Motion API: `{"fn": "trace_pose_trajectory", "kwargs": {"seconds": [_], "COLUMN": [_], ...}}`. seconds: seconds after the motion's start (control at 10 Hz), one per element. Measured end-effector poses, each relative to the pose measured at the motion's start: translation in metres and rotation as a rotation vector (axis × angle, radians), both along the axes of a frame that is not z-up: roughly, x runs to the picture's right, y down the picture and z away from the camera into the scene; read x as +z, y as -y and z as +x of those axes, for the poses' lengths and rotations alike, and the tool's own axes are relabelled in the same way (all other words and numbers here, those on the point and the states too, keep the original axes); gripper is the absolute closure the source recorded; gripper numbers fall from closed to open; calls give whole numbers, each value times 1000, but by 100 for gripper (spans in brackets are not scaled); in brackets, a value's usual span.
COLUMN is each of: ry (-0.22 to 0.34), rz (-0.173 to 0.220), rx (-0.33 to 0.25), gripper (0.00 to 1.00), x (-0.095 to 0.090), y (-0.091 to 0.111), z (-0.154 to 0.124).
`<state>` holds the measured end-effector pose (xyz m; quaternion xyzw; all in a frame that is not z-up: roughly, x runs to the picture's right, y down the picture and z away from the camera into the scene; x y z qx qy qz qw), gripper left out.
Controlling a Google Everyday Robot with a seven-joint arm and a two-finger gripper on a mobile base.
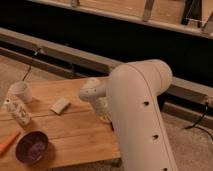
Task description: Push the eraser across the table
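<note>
As you look down on the table (75, 131), your gripper (102, 109) is low over the planks near the right edge. It sits just under the rounded wrist joint. It is half hidden behind the big pale arm (142, 115), which fills the view from the centre towards 5 o'clock. Whether the gripper stands wide or closed together you are not able to judge, because the wrist and the arm cover most of it.

The eraser (60, 105) lies flat on the wood at 9 o'clock from the gripper. It is near the gripper but clearly apart from it, with bare planks between the two. It is turned a little, so its long side runs from about 8 o'clock to 2 o'clock.

From the eraser, the white cup (21, 92) stands upright at 10 o'clock, near the far left corner of the table. The patterned white bottle (17, 113) stands upright at 8 o'clock from the eraser, just in front of the cup. The purple bowl (32, 148) sits at 7 o'clock, close to the front edge. The orange stick (8, 143) lies at 9 o'clock from the bowl and is partly cut off by the left border of the view.

Beyond the table, at 12 o'clock, a long grey rail (75, 54) runs across the floor. A dark cable (30, 66) comes down from it towards the cup.
</note>
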<state>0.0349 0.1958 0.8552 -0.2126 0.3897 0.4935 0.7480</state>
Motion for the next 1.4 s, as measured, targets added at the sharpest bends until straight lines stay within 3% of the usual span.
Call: {"fn": "trace_pose_trajectory", "kwargs": {"seconds": [0.3, 0.8, 1.4], "ry": [-25, -19, 3], "rz": [9, 62, 51], "rx": [22, 14, 5], "gripper": [100, 100, 100], "x": [-3, -2, -6], "y": [-1, 28, 30], "z": [20, 17, 0]}}
